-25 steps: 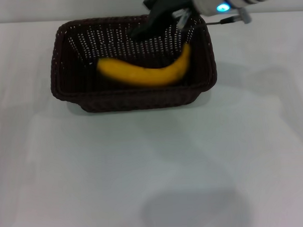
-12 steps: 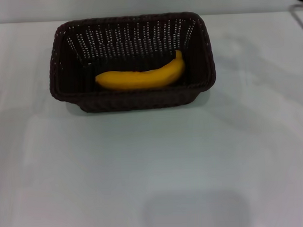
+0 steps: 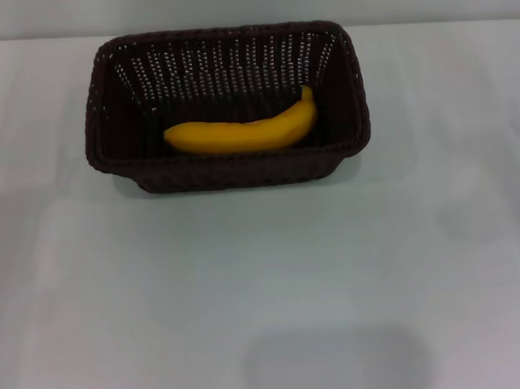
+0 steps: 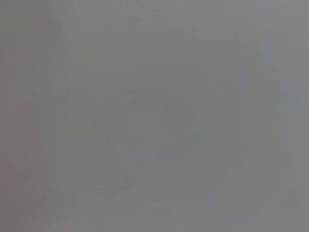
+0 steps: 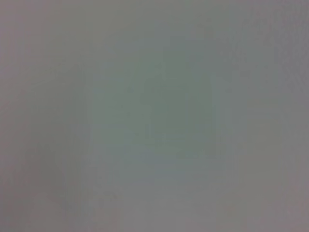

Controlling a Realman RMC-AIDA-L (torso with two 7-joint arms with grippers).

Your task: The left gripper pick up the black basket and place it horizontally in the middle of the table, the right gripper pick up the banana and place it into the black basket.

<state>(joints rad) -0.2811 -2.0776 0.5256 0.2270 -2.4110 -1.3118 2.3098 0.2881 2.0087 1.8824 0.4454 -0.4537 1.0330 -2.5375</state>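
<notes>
The black basket (image 3: 122, 157) stands lengthwise across the far middle of the white table (image 3: 263, 280) in the head view. The yellow banana (image 3: 241, 133) lies inside it on the basket floor, its stem end toward the right wall. Neither the left gripper nor the right gripper shows in any view. Both wrist views show only plain grey surface.
A faint grey shadow (image 3: 334, 363) lies on the table near its front edge. The table's far edge runs just behind the basket.
The right arm, which was over the basket's far right corner a second ago, has withdrawn out of view to the upper right. The banana has settled flat in the basket.
</notes>
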